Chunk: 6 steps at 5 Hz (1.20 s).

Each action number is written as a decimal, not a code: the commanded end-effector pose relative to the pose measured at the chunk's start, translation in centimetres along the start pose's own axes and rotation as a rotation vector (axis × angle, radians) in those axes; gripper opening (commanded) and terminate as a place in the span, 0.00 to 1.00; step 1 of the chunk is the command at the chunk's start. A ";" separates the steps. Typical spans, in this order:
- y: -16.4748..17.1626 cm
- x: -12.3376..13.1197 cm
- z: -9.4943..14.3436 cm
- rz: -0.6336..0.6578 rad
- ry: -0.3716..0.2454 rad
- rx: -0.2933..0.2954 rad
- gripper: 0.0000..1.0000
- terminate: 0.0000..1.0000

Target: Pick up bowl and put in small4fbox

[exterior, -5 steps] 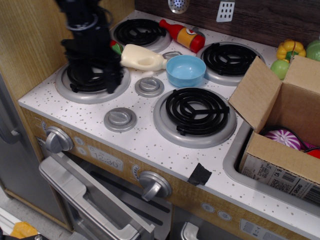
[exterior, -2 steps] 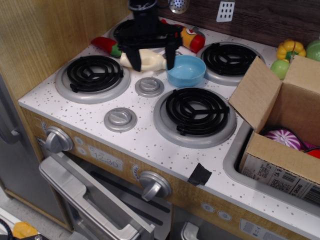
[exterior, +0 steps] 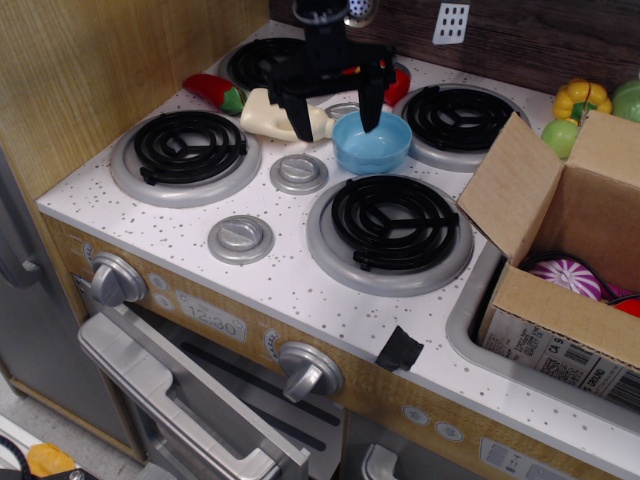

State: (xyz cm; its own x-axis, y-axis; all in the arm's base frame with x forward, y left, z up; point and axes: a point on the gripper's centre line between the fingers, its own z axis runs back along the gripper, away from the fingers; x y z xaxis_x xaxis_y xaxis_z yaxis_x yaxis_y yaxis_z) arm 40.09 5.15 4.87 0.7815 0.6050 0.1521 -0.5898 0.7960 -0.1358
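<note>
Observation view: the gripper (exterior: 335, 113) hangs in the upper centre of the frame, jaws spread apart, one finger over the bowl (exterior: 372, 141) and one left of it. Lower until the fingers straddle the bowl's left rim, then close; the small4fbox (exterior: 556, 260) waits at the right edge.

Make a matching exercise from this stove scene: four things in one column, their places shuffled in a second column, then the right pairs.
Things:
1. bowl
2. box
3. gripper
4. black tape

Places:
A. on the stove's front edge
B. in the middle of the stove top, among the four burners
C. open, above the bowl's left rim
D. in the sink at the right

Pairs: 1-B, 2-D, 3-C, 4-A
</note>
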 end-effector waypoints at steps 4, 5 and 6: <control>0.1 3.6 -3.1 0.105 -0.128 -0.003 0.00 0.00; -0.4 3.8 -3.0 0.109 -0.113 -0.017 0.00 0.00; -0.9 3.7 -2.1 0.087 -0.106 -0.007 0.00 0.00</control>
State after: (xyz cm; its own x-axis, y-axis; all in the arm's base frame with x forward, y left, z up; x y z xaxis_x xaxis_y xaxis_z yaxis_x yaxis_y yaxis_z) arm 42.48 6.39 0.83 0.7098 0.6840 0.1682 -0.6749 0.7288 -0.1157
